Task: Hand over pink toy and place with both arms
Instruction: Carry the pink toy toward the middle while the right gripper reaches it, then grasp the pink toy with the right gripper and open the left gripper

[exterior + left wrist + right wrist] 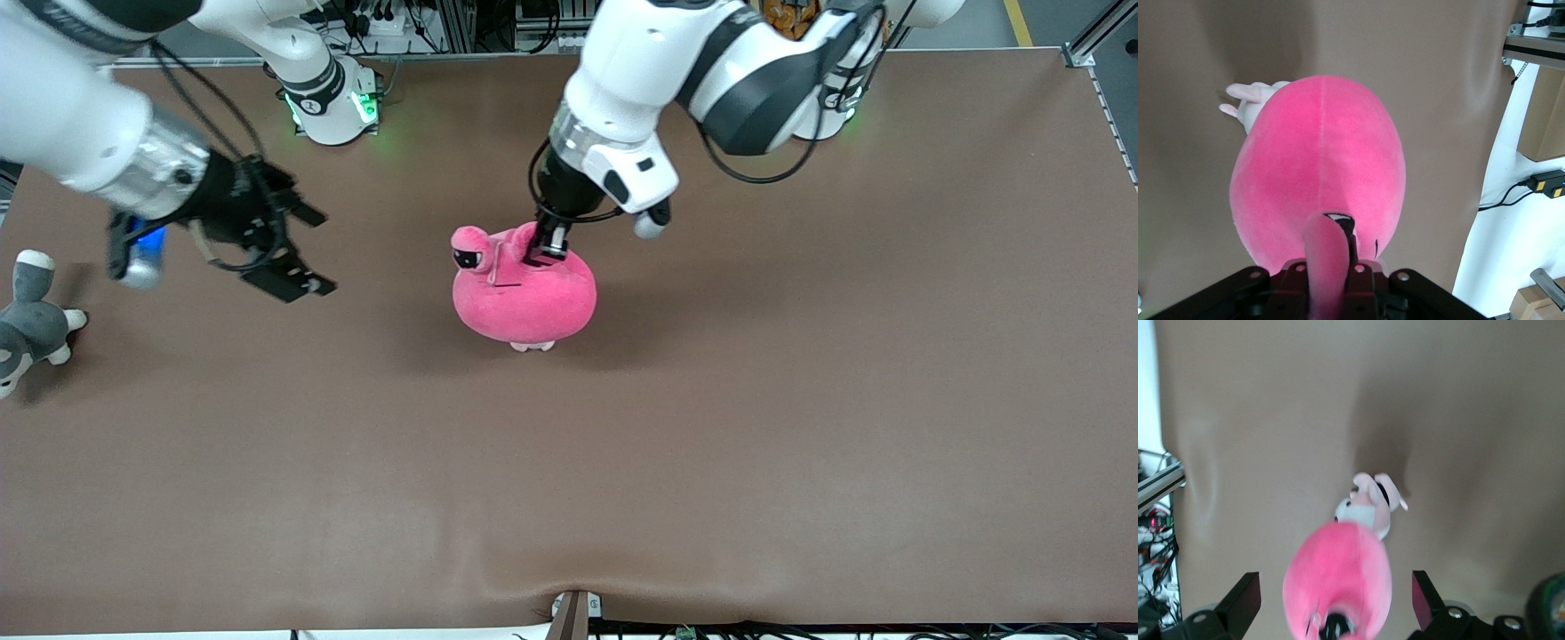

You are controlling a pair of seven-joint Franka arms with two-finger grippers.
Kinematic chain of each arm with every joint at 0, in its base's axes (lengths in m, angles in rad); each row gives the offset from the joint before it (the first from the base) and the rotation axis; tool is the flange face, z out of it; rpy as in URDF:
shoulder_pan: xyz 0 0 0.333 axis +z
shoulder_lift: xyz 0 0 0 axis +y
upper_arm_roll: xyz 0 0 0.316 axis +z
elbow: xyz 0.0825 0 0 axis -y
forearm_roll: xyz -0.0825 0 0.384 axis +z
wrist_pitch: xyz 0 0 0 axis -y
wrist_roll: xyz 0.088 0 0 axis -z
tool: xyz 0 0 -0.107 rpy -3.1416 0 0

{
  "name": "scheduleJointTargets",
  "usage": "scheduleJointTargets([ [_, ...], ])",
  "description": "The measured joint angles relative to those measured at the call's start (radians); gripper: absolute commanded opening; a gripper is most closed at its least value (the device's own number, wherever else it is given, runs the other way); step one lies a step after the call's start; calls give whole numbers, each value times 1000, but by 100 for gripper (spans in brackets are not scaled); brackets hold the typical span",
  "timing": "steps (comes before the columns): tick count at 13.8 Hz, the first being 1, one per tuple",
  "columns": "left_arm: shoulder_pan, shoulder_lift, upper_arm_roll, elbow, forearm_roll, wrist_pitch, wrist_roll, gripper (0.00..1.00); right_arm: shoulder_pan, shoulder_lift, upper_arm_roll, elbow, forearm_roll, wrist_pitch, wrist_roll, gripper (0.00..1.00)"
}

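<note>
Gripping the pink toy [524, 298] at its top, your left hand [545, 249] pinches it above the counter [800, 400]; your right hand [293, 253] hangs spread toward the right arm's end.

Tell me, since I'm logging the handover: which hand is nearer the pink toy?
Left. The left hand is shut on the top of the pink toy; the right hand hangs open over the table toward the right arm's end.

Both arms [711, 62] are bulky glossy white shells with black bands at the joints and a silver ring near each wrist. Loose black cables loop alongside them. Their round white bases [333, 102] glow green, and each gripper [276, 236] is matte black.
</note>
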Motion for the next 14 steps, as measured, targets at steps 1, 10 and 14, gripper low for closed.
scheduleJointTargets([
  [1,-63,6,56,3,0,6,-14,0,29,3,0,0,0,2,68,100],
  [10,-186,16,171,29,0,13,-35,0,175,82,-2,-5,-136,22,169,35],
  [14,-184,16,173,33,0,13,-35,0,175,82,-4,-5,-126,70,204,12],
])
